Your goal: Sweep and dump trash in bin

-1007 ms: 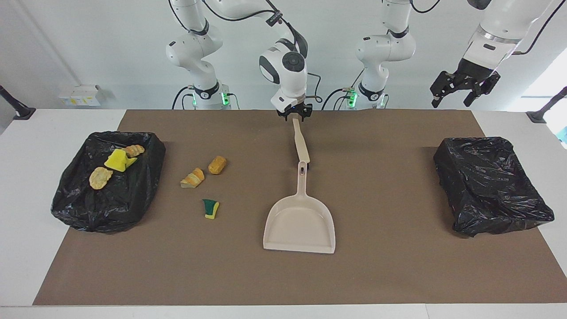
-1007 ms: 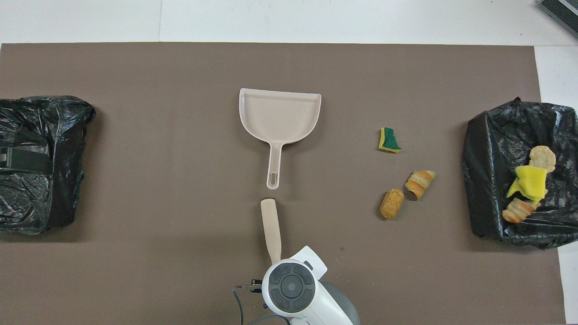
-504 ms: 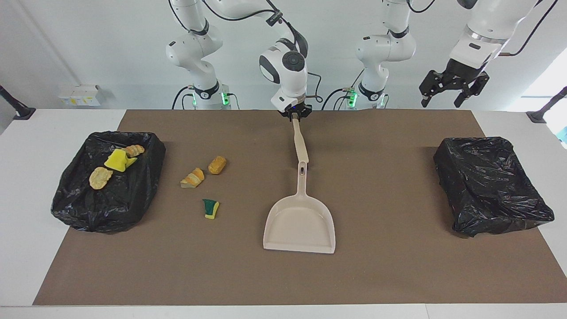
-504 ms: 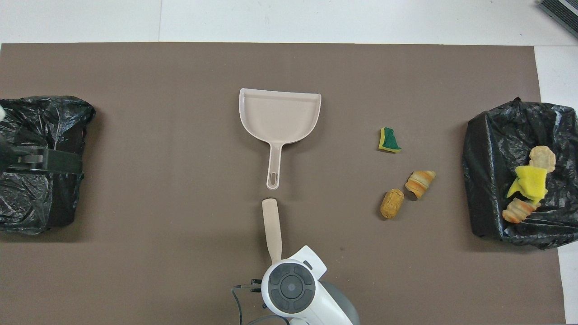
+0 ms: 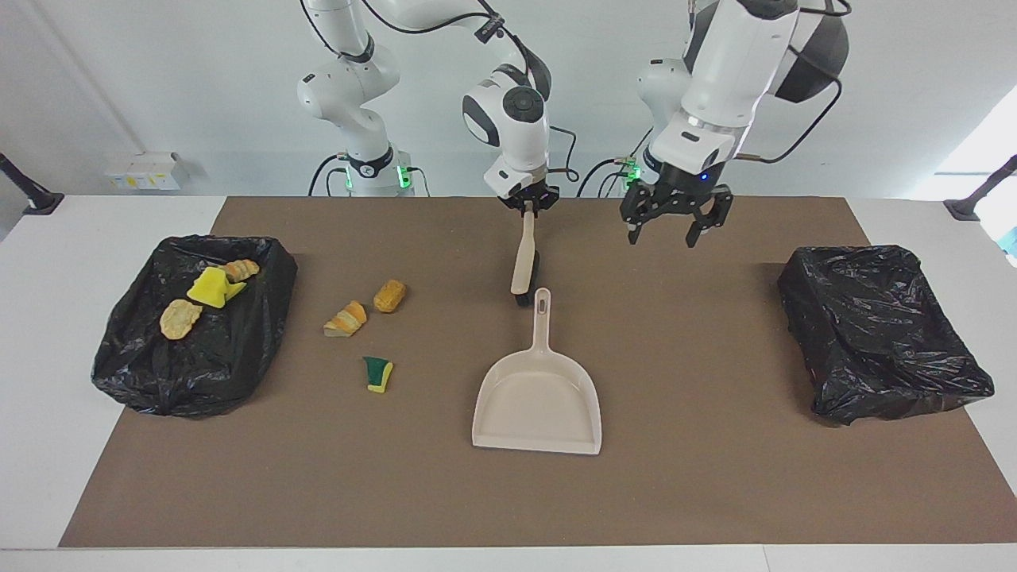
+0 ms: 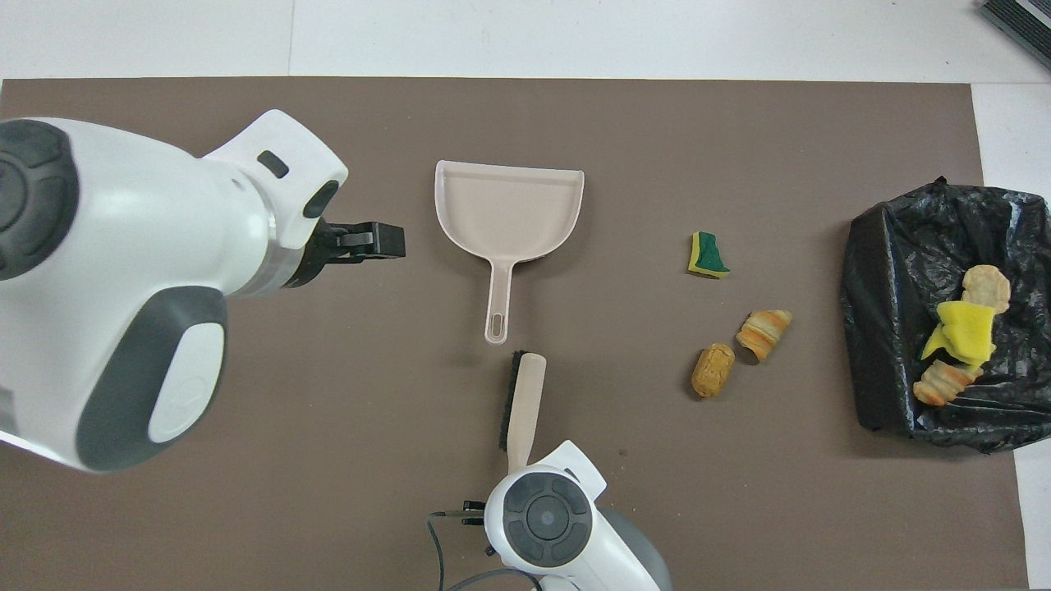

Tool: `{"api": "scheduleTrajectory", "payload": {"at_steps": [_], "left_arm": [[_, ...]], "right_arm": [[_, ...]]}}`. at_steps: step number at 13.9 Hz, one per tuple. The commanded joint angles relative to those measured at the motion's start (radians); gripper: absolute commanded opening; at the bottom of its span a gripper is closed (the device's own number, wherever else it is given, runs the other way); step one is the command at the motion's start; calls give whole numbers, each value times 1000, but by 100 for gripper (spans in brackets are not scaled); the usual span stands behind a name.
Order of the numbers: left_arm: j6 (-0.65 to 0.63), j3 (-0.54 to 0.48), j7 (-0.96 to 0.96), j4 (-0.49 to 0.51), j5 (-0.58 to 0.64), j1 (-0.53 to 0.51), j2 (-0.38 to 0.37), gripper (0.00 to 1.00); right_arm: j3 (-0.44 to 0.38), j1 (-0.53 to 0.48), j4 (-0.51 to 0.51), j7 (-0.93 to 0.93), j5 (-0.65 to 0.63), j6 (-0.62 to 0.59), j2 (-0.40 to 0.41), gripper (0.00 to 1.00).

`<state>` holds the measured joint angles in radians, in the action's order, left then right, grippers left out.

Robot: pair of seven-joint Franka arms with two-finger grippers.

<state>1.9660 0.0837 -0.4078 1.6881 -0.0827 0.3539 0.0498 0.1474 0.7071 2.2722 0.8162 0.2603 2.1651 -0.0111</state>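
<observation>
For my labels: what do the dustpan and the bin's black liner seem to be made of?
Dustpan: probably moulded plastic, beige, smooth and matte, with thin rigid walls and a hanging hole in the handle. Bin liner: thin plastic film, apparently; black, glossy and heavily crinkled.

White table [image 5: 48, 334] covered by a brown mat [image 5: 699, 477]. On the mat, clock directions read from the dustpan in the facing view: beige dustpan [image 5: 537, 405] at centre, handle pointing to 12 o'clock; green-and-yellow sponge scrap [image 5: 378, 373] at 9; striped orange scrap [image 5: 346, 319] and orange-brown chunk [image 5: 389, 295] side by side at 10; black-bagged bin holding scraps [image 5: 199, 357] farther out at 9; second black-bagged bin [image 5: 874, 326] at 3.
</observation>
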Motion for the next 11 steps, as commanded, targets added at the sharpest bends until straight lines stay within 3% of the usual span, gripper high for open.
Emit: {"api": "scheduleTrajectory", "payload": {"at_steps": [1, 5, 8, 11], "left_arm": [[72, -18, -29, -31, -37, 39, 91, 100], [204, -19, -49, -45, -32, 175, 238, 100], [255, -18, -69, -16, -29, 197, 269, 100], [287, -19, -65, 88, -28, 229, 259, 100]], "right_arm": [[3, -92, 12, -55, 23, -121, -104, 0], [0, -219, 10, -112, 7, -211, -164, 0], [-2, -309, 10, -158, -45, -226, -162, 0], [-2, -383, 1, -181, -148, -261, -150, 0]]}}
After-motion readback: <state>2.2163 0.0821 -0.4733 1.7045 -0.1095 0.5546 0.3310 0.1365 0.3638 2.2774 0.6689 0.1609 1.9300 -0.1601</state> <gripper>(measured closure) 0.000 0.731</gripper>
